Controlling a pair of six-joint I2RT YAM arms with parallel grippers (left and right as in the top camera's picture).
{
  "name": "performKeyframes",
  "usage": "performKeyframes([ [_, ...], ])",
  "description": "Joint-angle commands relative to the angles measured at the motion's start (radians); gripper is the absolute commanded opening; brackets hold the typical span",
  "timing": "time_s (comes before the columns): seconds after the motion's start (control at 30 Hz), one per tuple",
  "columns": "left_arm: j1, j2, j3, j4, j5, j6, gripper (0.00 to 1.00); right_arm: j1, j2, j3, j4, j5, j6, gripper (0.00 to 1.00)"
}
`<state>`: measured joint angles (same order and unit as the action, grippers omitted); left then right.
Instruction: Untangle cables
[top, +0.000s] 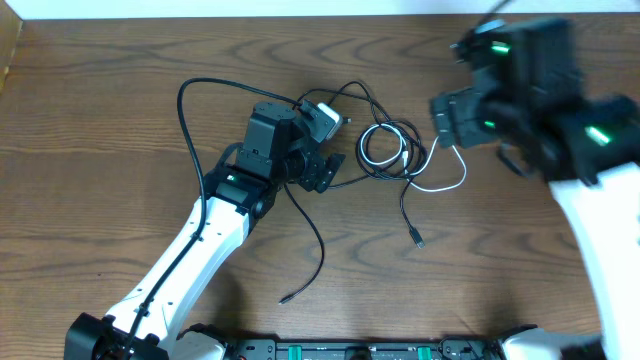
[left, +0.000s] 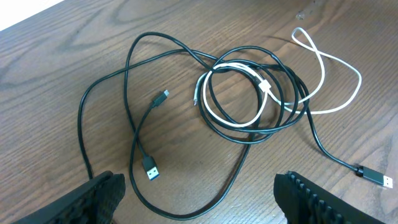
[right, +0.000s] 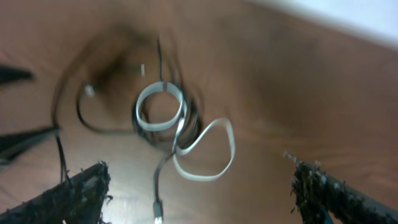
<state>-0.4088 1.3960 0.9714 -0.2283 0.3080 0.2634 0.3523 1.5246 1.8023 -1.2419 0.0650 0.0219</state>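
The cables lie in one tangle (top: 385, 150) mid-table: black cords coiled with a white cord (top: 440, 182) that loops out to the right. One black plug end (top: 418, 240) trails toward the front. In the left wrist view the coil (left: 249, 99) lies ahead, with the white cord (left: 339, 81) to the right and two black plugs (left: 151, 168) to the left. My left gripper (top: 335, 148) is open just left of the tangle; a black cord loop lies between its fingers (left: 199, 208). My right gripper (top: 450, 110) is open, above and right of the tangle (right: 199, 199); its view is blurred.
A long black cord runs out from under the left arm to a plug end (top: 286, 298) near the front edge. Another black loop (top: 185, 100) arcs behind the left arm. The brown wooden table (top: 100, 150) ends at a white wall at the back.
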Motion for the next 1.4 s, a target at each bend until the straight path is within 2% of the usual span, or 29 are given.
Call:
performKeyframes([
  [0.0, -0.002, 0.001, 0.005, -0.003, -0.006, 0.012, 0.82, 0.005, 0.069, -0.053, 0.008, -0.054, 0.094, 0.92],
  [0.2, -0.001, 0.001, 0.005, -0.003, -0.006, 0.013, 0.82, 0.014, 0.176, -0.151, 0.085, -0.06, 0.316, 0.87],
  [0.3, -0.001, 0.001, 0.005, -0.003, -0.006, 0.013, 0.82, 0.028, 0.196, -0.214, 0.174, -0.065, 0.374, 0.82],
  [0.4, -0.001, 0.001, 0.005, -0.003, -0.006, 0.013, 0.82, 0.05, 0.196, -0.281, 0.279, -0.071, 0.317, 0.7],
  [0.5, -0.001, 0.001, 0.005, -0.003, -0.006, 0.013, 0.83, 0.071, 0.198, -0.342, 0.344, -0.071, 0.211, 0.71],
  [0.83, -0.001, 0.001, 0.005, -0.025, -0.006, 0.013, 0.82, 0.08, 0.217, -0.563, 0.517, -0.072, 0.164, 0.73],
  [1.0, -0.001, 0.002, 0.005, -0.047, -0.006, 0.013, 0.82, 0.081, 0.28, -0.592, 0.581, -0.072, 0.072, 0.6],
  [1.2, -0.001, 0.002, 0.005, -0.045, -0.007, 0.013, 0.82, 0.081, 0.311, -0.592, 0.706, -0.079, 0.098, 0.51],
  [1.37, -0.001, 0.002, 0.005, -0.045, -0.006, 0.012, 0.82, 0.081, 0.311, -0.592, 0.816, -0.08, 0.176, 0.52],
])
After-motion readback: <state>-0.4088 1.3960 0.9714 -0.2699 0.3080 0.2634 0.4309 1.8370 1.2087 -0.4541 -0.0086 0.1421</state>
